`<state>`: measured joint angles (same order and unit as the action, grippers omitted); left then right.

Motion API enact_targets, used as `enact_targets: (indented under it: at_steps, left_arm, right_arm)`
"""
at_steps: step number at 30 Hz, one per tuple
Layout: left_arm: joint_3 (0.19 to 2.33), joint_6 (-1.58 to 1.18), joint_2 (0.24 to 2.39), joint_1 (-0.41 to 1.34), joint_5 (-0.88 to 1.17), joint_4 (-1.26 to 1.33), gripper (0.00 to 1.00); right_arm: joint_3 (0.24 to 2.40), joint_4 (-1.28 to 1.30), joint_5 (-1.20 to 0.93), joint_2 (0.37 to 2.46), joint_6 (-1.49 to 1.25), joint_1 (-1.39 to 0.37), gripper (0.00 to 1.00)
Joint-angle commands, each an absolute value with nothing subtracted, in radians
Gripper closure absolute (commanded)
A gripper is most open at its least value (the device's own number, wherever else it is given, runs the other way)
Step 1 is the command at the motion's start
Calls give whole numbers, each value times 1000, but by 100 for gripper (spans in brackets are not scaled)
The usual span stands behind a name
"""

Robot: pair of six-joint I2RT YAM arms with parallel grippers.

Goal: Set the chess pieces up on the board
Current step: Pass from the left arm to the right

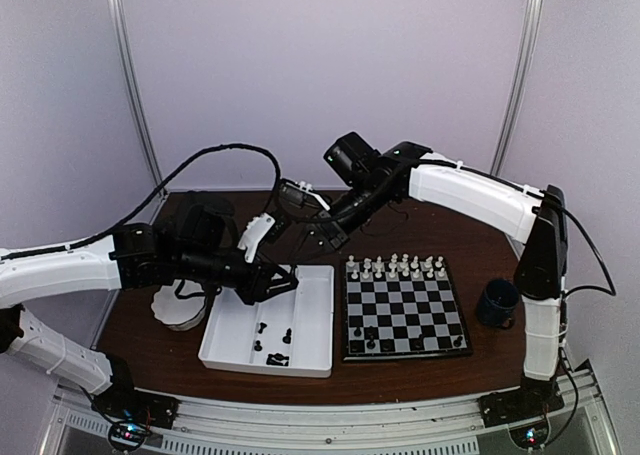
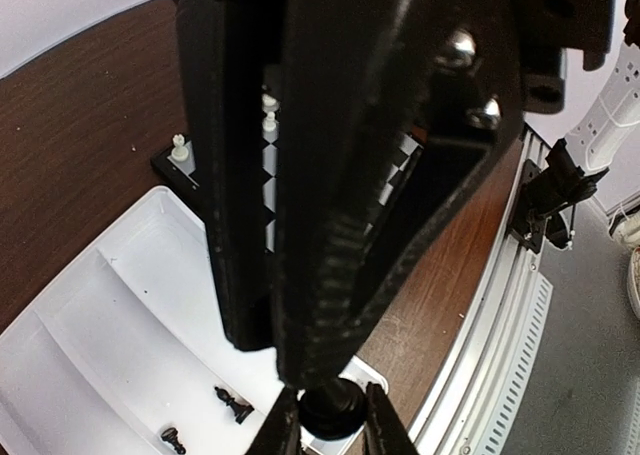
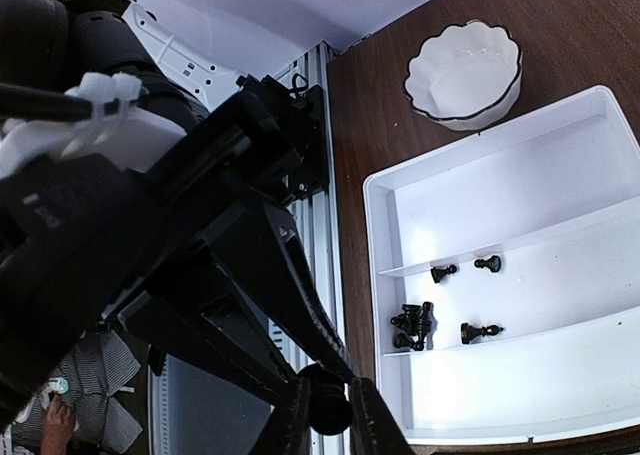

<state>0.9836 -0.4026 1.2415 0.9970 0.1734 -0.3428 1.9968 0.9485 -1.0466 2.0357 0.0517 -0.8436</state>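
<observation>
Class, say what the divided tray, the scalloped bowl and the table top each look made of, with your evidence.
Divided tray: probably white plastic, smooth moulded walls with soft sheen.
Scalloped bowl: likely glazed ceramic, though possibly plastic; glossy white with dark rim line.
Table top: wood or wood-look laminate, brown grain streaks.

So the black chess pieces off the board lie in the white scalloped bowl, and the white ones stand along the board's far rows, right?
No. Those small black chess pieces lie in the white rectangular divided tray, not the white scalloped bowl, as the right wrist view shows. The white chess pieces do stand along the far rows of the checked chessboard.
</observation>
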Motion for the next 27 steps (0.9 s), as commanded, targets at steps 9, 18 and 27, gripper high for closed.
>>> enact_targets:
  at_steps: [9,18,27]
  left_arm:
    - [943,-361,1174,1003,47,-346,50]
    - [748,-339,993,994,-341,-298,2]
    - [791,-339,1074,943,-371,-314,3]
  right_arm:
    - [2028,1050,-881,1967,218,-834,96]
    - [1549,949,-550,1594,452,-794,95]
    - [1129,812,-381,1336,583,-801,95]
